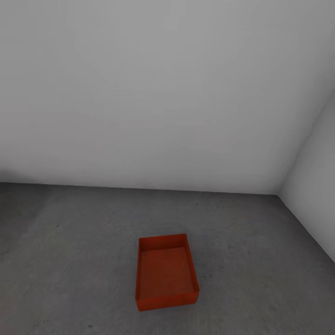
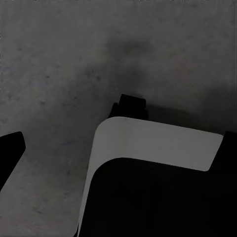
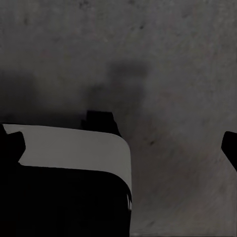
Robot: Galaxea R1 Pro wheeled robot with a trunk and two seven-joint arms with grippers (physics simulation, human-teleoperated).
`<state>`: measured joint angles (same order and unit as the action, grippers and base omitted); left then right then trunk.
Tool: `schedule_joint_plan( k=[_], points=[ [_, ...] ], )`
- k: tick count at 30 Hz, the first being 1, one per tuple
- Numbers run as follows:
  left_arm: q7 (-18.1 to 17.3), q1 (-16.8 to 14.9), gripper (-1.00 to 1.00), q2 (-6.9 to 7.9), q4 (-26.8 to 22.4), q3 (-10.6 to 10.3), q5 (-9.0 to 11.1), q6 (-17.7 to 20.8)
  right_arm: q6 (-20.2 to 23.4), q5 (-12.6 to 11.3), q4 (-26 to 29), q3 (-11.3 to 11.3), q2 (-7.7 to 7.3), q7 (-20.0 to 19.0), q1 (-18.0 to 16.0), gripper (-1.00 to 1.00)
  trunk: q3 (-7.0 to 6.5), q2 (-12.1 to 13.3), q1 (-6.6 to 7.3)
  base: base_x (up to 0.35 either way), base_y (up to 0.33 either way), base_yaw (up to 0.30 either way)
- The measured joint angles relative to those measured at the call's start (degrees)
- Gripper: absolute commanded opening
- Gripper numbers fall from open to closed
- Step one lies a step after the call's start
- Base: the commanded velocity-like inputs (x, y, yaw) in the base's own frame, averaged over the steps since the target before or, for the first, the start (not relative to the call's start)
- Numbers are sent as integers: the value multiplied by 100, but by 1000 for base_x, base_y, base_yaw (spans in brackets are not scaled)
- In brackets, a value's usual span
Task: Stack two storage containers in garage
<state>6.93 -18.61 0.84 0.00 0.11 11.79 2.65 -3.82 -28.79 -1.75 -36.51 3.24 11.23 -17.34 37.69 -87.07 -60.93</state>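
One storage container (image 1: 166, 272) sits on the garage floor (image 1: 70, 242); I fetch its twin, square the stack. Claws' state: both open, empty.

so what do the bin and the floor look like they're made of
Bin: probably plastic; uniform orange-red, thin plain walls, flat bottom, smooth with little shine. Floor: looks like concrete; dark grey, matt, faintly mottled with small dark specks and no seams. Both are simulator renders, so the materials are a guess from looks.
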Motion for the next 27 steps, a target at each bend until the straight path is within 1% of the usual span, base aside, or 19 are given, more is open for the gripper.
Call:
schedule_joint_plan(
  k=[3, 5, 19, 27],
  points=[
    [0, 1, 100, -3, 0, 0, 0, -6, -6, 8, 1, 0, 17, 0, 107, 100, -12, 0, 0, 0, 0, 0],
    [0, 1, 100, 0, 0, 0, 0, -8, -11, 9, 2, -1, 8, 0, 121, 100, -18, 0, 0, 0, 0, 0],
    [0, -1, 100, 3, 0, 0, 0, -9, -25, -2, 8, -1, -21, -19, 131, 100, -26, 0, 0, 0, 0, 0],
    [0, 0, 100, 4, 0, 0, 2, -9, -28, 40, 8, -1, -28, -136, 131, 100, -26, 0, 0, 0, 0, 0]
  ],
)
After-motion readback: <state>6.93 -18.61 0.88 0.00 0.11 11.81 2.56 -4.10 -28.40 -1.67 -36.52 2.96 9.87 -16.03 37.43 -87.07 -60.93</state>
